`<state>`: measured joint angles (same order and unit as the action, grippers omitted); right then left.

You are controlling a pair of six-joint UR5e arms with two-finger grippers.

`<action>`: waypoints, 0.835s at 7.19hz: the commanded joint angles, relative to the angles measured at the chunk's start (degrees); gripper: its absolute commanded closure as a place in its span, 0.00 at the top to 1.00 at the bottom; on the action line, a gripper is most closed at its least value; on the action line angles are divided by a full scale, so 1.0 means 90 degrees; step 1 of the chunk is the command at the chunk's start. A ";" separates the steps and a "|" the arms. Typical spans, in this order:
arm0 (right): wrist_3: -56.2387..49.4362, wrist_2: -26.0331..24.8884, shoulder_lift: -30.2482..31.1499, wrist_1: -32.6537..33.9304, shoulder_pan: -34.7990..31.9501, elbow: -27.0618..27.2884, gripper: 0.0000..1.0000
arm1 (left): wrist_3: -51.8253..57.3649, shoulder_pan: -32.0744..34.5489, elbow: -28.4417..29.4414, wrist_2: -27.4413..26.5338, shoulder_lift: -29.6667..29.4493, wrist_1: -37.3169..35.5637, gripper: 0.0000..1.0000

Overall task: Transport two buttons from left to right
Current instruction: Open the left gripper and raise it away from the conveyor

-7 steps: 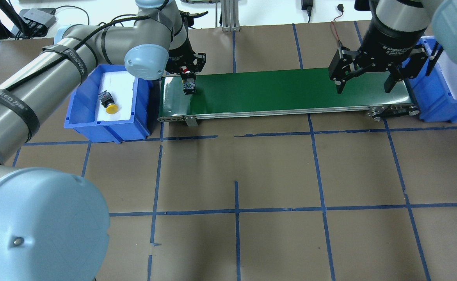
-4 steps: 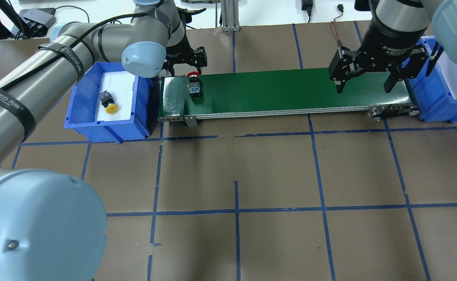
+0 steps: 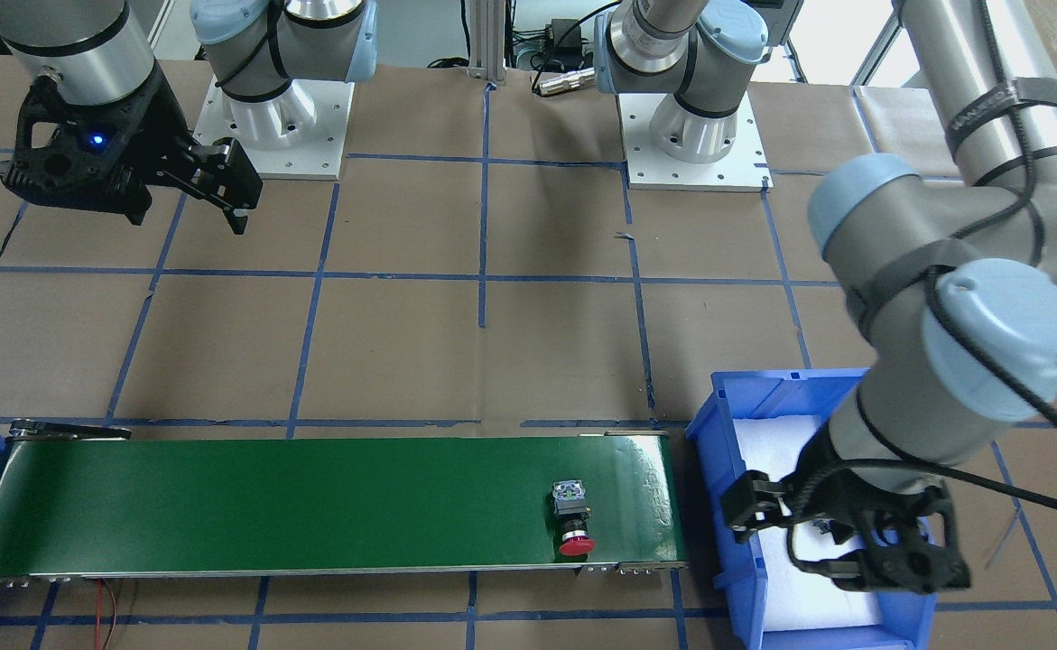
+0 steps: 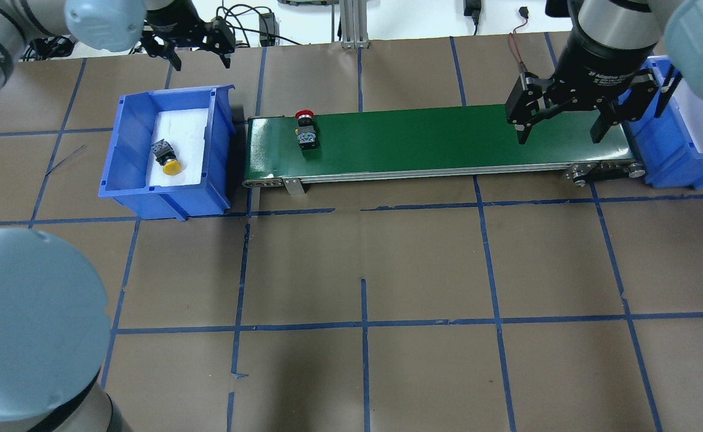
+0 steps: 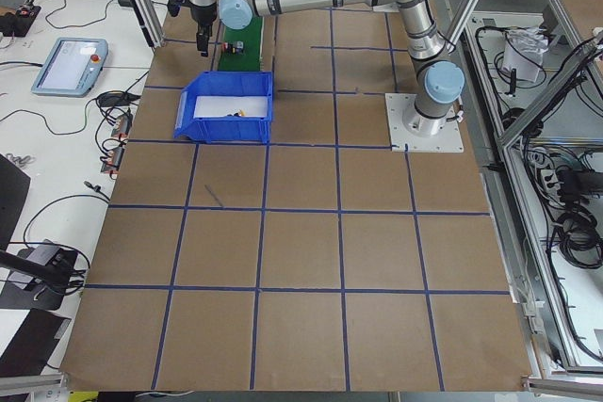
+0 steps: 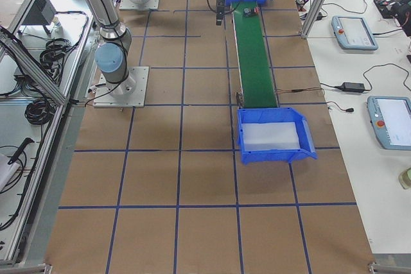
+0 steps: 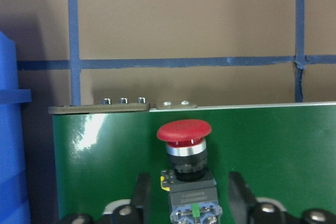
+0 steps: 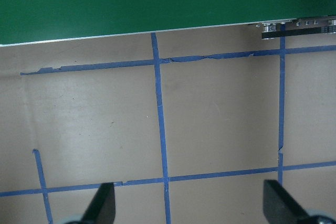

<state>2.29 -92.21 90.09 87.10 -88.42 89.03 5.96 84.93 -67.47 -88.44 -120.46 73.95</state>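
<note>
Two buttons lie well apart. The red button [image 4: 305, 129] rests on its side on the green belt [image 4: 435, 141], near the belt's left end and close to its far edge, with its red cap pointing away from the robot and its contact block toward it; the yellow button [image 4: 167, 162] is off the belt, lying tilted on white padding in the left blue bin [image 4: 129, 192], which stands just beside the belt's left end; the left hand [image 4: 201, 60] hangs high off that same end, over the bin in the front-facing view, its fingers apart and holding nothing; the right hand [image 4: 560, 129] hangs above the table on the robot's side of the belt, fingers spread wide with nothing between them; its wrist view looks down on the belt's near edge and the table [image 4: 423, 264]; a right blue bin [image 4: 678, 165] with white lining stands just beside the belt's right end; brown paper crossed by blue tape lines covers the table around the belt.
</note>
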 commanded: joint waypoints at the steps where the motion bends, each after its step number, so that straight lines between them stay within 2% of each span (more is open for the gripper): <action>1: 0.0000 -0.0008 0.0000 0.0000 0.0000 0.0000 1.00 | 0.0595 -0.0577 -0.0100 0.0089 0.0131 0.0065 1.00; 4: 0.0000 0.0001 0.0000 0.0000 0.0000 0.0000 1.00 | 0.0891 -0.0609 -0.0218 0.0070 0.0386 0.0084 1.00; 6: 0.0000 -0.0008 0.0000 0.0000 -0.0068 0.0000 1.00 | 0.0891 -0.0638 -0.0413 0.0876 0.0386 0.0084 1.00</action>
<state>2.29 -92.22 90.09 87.10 -88.55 89.03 13.91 79.26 -70.12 -85.03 -117.05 74.70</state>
